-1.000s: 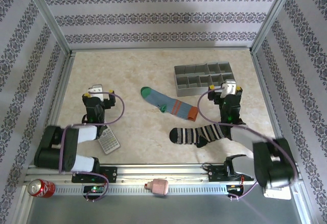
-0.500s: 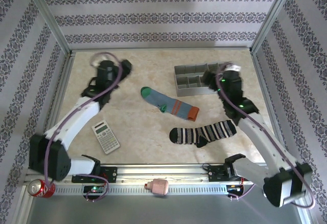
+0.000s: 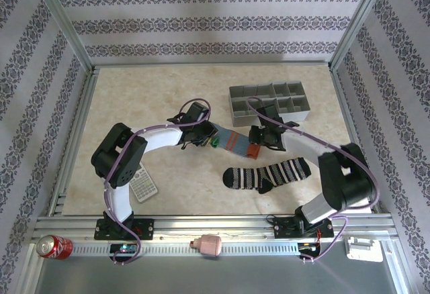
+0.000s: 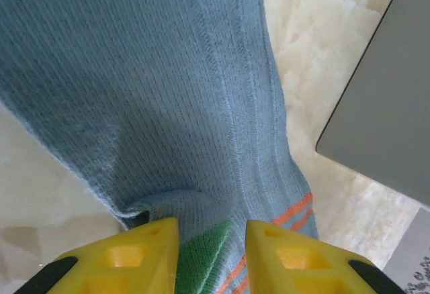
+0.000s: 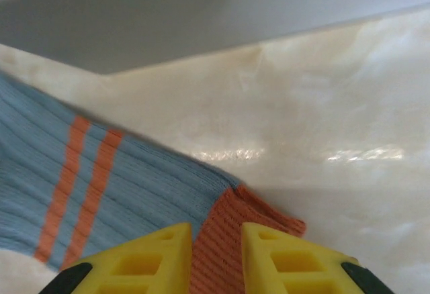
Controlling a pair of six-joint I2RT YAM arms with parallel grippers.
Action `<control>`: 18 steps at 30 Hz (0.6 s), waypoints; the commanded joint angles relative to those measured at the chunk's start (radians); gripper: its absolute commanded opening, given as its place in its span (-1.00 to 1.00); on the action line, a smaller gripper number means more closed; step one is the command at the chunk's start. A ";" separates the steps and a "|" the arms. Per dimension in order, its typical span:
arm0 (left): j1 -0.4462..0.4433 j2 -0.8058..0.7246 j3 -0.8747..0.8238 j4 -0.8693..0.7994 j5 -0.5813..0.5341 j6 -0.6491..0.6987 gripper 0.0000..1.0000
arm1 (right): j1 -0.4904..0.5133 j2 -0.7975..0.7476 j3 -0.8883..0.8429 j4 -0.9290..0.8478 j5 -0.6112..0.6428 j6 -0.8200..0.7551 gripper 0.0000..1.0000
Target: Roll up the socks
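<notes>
The blue-grey sock (image 3: 232, 139) lies slantwise mid-desk (image 3: 134, 99), toe end far-left and orange cuff near-right. The left hand (image 4: 211, 237), nearly closed, hovers over its green patch. The right hand (image 5: 215, 237), equally narrow, is above the cuff. The striped sock (image 3: 269, 173) lies crosswise nearer me, with patterned walls (image 3: 215, 22) around.

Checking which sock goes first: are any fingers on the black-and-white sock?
No, the black-and-white sock lies alone, and the left arm and right arm both reach to the blue sock.
</notes>
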 commanded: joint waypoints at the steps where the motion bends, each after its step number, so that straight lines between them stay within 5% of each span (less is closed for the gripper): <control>1: 0.008 0.012 -0.024 0.035 0.004 -0.062 -0.38 | -0.002 0.059 0.001 0.053 -0.056 0.038 -0.46; 8: 0.081 0.030 -0.030 -0.021 0.015 -0.018 -0.38 | 0.033 0.123 -0.003 0.048 -0.104 0.090 -0.48; 18: 0.278 0.059 0.008 -0.152 -0.005 0.134 -0.39 | 0.281 0.192 0.091 0.024 -0.211 0.182 -0.49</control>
